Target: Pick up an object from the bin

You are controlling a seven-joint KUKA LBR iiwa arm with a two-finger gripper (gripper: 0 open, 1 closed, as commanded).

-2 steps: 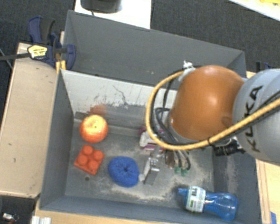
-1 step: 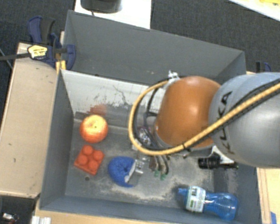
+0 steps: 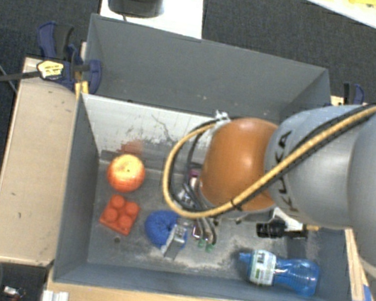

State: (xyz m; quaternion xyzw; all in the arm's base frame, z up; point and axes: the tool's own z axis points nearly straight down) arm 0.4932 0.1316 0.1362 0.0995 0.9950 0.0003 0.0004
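Observation:
My gripper (image 3: 189,237) hangs low over the bin floor near the front middle, mostly covered by the arm's orange dome. Its lower end stands right beside a crumpled blue thing (image 3: 157,226), on that thing's right side; whether they touch I cannot tell. An orange-red toy brick with round studs (image 3: 120,214) lies further left. A yellow and red apple-like ball (image 3: 126,173) sits behind the brick. A small black object with a white part (image 3: 273,230) lies to the gripper's right.
A blue bottle with a white label (image 3: 279,272) lies on its side at the front right of the bin. A bit of pink or purple (image 3: 192,178) peeks out behind the dome. The arm covers the bin's right rear.

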